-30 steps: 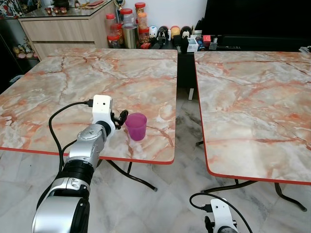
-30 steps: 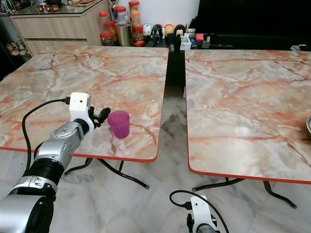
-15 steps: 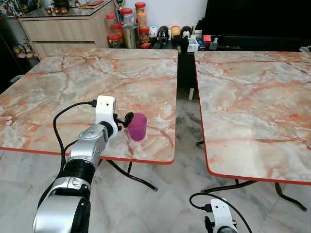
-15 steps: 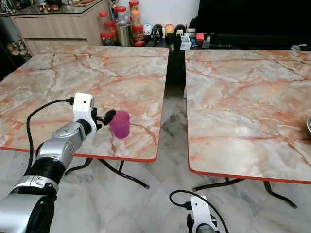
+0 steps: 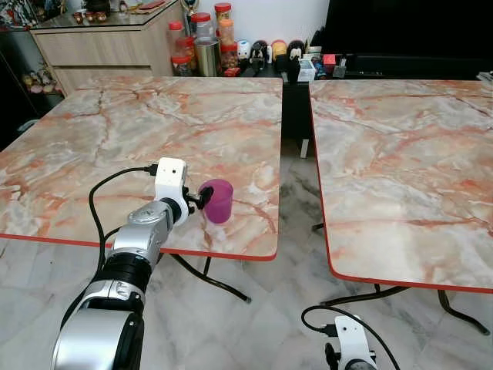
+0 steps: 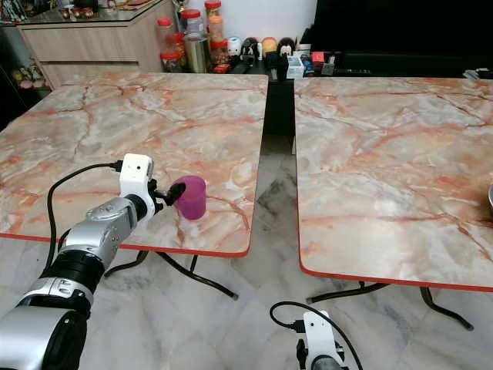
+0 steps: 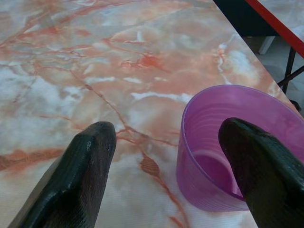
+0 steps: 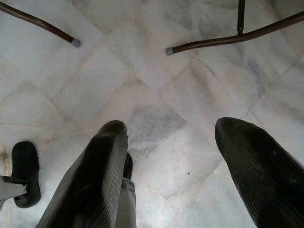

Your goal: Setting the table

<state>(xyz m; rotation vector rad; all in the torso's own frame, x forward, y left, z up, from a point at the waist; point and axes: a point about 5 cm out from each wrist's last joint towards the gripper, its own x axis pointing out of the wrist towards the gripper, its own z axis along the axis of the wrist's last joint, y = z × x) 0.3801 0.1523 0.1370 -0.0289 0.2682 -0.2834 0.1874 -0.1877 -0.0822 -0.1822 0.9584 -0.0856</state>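
Observation:
A translucent purple cup [image 5: 219,202] stands upright on the left marble table [image 5: 146,123], near its front right corner. My left gripper [image 5: 202,197] is open at the cup's left side. In the left wrist view one black finger [image 7: 256,166] overlaps the cup's [image 7: 202,185] rim and reaches into its mouth, while the other finger [image 7: 80,171] stays outside over the tabletop. My right gripper [image 8: 171,137] hangs low over the floor, open and holding nothing.
A second marble table [image 5: 400,154] stands to the right, with a narrow gap of tiled floor [image 5: 296,193] between the two. Jars and small items [image 5: 208,46] line the back beside a wooden cabinet [image 5: 100,38]. A metal bowl's edge [image 6: 490,199] shows at the far right.
My left gripper has pushed forward to the cup, so that one finger now reaches over its rim. The cup has stayed in place.

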